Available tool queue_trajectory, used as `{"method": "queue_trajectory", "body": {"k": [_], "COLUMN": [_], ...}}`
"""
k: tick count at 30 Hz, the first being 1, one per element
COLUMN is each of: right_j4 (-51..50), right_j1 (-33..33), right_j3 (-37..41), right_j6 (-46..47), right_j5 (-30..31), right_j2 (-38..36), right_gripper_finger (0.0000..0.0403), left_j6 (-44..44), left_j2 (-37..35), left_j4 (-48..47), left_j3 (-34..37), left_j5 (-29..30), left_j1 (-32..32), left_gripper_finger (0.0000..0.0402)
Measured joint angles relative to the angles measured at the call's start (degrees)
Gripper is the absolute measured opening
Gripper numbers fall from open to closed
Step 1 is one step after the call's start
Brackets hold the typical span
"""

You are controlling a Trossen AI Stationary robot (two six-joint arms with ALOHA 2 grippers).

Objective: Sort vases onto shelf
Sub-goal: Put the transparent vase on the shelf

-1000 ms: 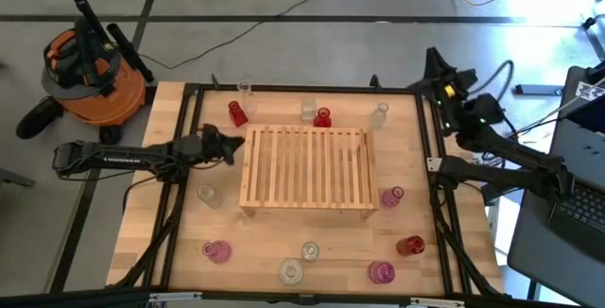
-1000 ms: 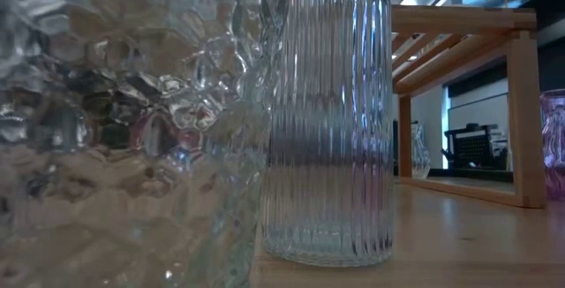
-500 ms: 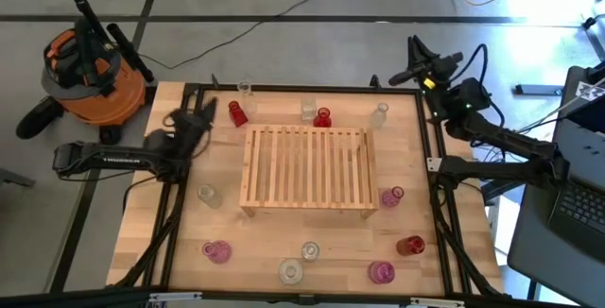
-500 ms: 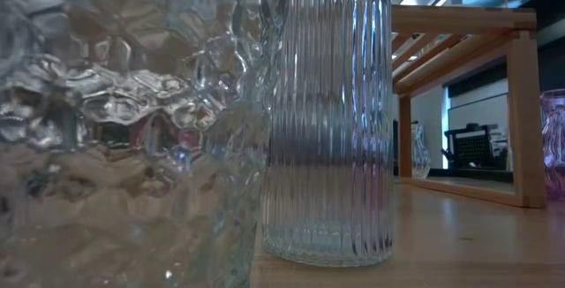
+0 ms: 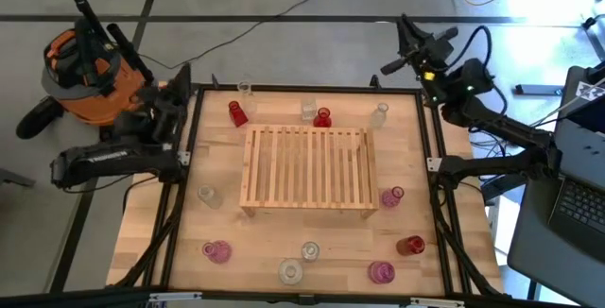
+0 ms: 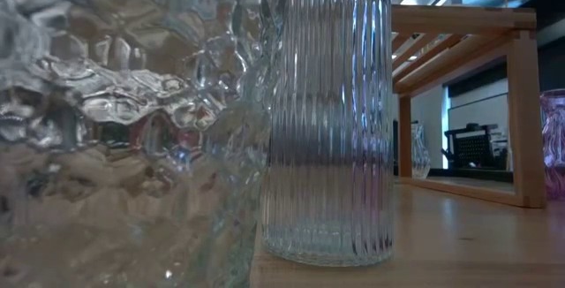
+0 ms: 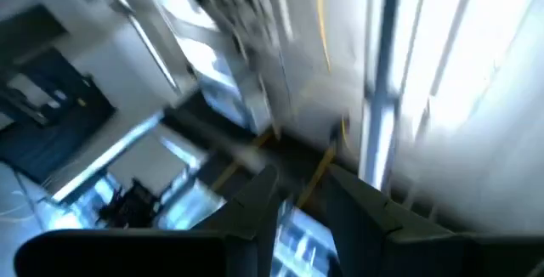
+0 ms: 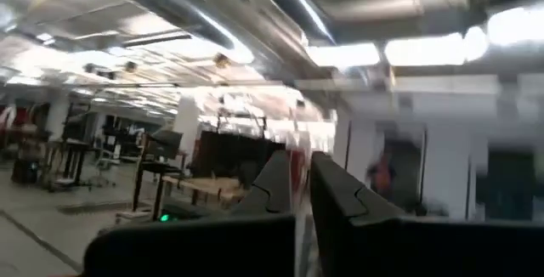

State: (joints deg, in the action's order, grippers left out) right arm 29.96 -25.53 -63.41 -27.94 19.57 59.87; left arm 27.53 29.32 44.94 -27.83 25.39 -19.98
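The shelf (image 5: 307, 167), a pale slatted rack, stands in the middle of the table; its frame also shows in the low view (image 6: 459, 21). Vases stand upright on the tabletop all around it: red ones (image 5: 237, 113) (image 5: 322, 117) (image 5: 410, 245), pink ones (image 5: 393, 196) (image 5: 381, 271) (image 5: 218, 250), and clear ones (image 5: 308, 110) (image 5: 380, 114) (image 5: 208, 196). My left gripper (image 5: 178, 85) is raised over the table's far left corner, slightly open and empty. My right gripper (image 5: 405, 42) is raised beyond the far right corner, shut and empty. Both wrist views show only the room.
Two clear vases, one faceted (image 6: 124, 129) and one ribbed (image 6: 331, 111), stand close before the low camera at the near edge. An orange shop vacuum (image 5: 90, 67) sits beyond the far left corner. A laptop (image 5: 577, 204) is at the right. Black frame bars (image 5: 180, 204) run along both table sides.
My left gripper has drawn back from the shelf's left side toward the table's far left corner, rising and tipping upward. My right gripper has swung from the table's right side toward the far edge and also tipped up. No vase has moved.
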Motion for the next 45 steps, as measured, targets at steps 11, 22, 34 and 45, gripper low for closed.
{"method": "queue_trajectory", "body": {"k": [11,22,34,45], "right_j4": [-69.2,-95.8,-99.0,-102.7], "right_j1": [-4.4,-20.4,-26.4,-26.6], "right_j3": [-29.7,-27.9,-24.6,-24.6], "right_j6": [-7.3,9.8,11.3,9.7], "right_j5": [9.4,-5.8,-18.0,-22.4], "right_j2": [10.8,18.2,31.4,35.0], "right_gripper_finger": [0.0011,0.0182,0.0193,0.0147], "left_j6": [-11.6,-9.0,-5.4,-5.0], "left_j2": [20.5,25.3,25.3,25.3], "left_j4": [-59.8,-64.6,-64.7,-64.9], "left_j3": [-38.0,-41.7,-41.7,-41.7], "left_j5": [-13.1,-35.1,-41.5,-41.6], "left_j1": [-12.7,-26.8,-30.4,-30.4], "left_gripper_finger": [0.009,0.009,0.009,0.009]}}
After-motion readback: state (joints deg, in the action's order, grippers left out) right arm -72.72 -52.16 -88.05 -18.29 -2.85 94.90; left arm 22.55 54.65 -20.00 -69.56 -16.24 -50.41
